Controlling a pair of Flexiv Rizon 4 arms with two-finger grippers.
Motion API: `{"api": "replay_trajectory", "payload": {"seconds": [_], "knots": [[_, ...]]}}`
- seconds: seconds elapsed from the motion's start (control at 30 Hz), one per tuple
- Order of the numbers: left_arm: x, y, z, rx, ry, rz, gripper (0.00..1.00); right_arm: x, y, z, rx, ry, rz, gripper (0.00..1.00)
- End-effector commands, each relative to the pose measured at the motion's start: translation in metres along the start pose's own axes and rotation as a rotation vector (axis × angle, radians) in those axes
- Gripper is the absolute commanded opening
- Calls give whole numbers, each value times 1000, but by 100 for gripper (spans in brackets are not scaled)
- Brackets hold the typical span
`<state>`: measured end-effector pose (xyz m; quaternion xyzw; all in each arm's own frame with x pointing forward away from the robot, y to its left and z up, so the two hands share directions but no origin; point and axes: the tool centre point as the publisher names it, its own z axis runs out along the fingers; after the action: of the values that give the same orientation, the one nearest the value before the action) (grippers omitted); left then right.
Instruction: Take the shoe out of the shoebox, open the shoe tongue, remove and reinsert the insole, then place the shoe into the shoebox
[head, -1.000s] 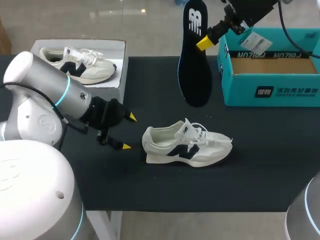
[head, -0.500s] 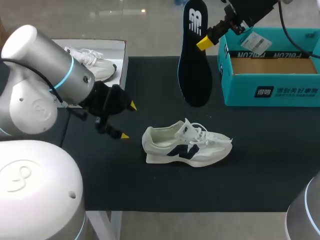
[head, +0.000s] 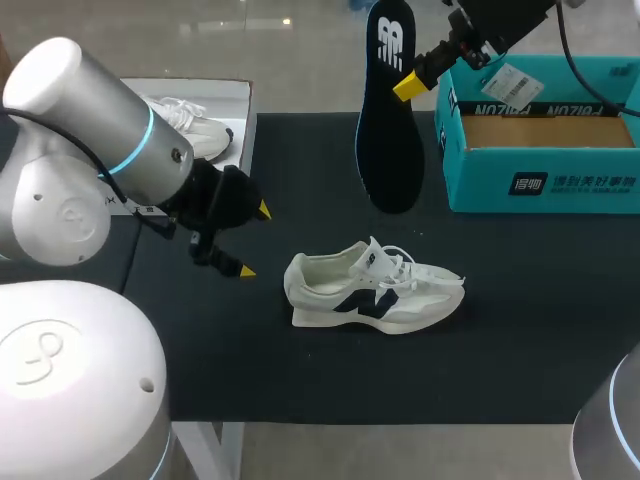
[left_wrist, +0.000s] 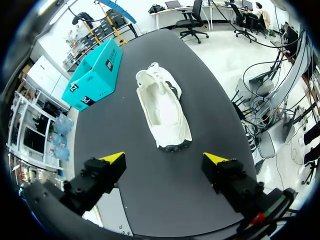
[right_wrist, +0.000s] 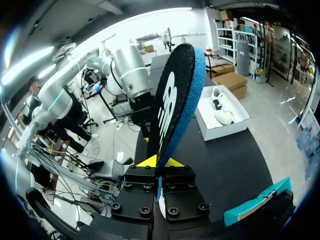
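- The shoe (head: 375, 290), white with a dark side mark, rests on its sole on the black bench (head: 300, 380), out of the box, with its laces loose.
- The left pincer (head: 254, 240) hovers just off the shoe's heel end and does not touch it. Its yellow-tipped fingers are spread wide and hold nothing.
- In the left wrist view the shoe (left_wrist: 162, 107) lies ahead of the left pincer (left_wrist: 164, 158), in line with the gap between the fingers. Its heel is nearest and its toe points away.
- The insole (head: 388, 110), dark with a blue edge, hangs upright in the air beyond the shoe, well apart from it. Its lower end is well above the bench.
- The right pincer (right_wrist: 159, 161) is clamped narrowly on one edge of the insole (right_wrist: 175, 100), with a finger on each face.
- The teal shoebox (head: 540, 180) stands open on the bench beyond the shoe's toe end, just beside the hanging insole.
- A second shoe (head: 200, 135) lies in a white tray (head: 240, 150) beyond the shoe's heel end, behind the left arm.
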<state>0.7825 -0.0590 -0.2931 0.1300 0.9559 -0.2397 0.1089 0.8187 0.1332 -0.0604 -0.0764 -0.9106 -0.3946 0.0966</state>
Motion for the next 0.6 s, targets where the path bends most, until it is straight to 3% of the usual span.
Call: {"api": "replay_trajectory", "payload": {"seconds": [0.03,0.33,0.6], "knots": [[0,0,0,-1,-1,1,100,3,-1,-3,-7,7,13,0],[0,0,0,-1,-1,1,100,27,-3,-14,2,-14,69,0],[0,0,0,-1,-1,1,100,33,2,-19,9,-28,78,0]]}}
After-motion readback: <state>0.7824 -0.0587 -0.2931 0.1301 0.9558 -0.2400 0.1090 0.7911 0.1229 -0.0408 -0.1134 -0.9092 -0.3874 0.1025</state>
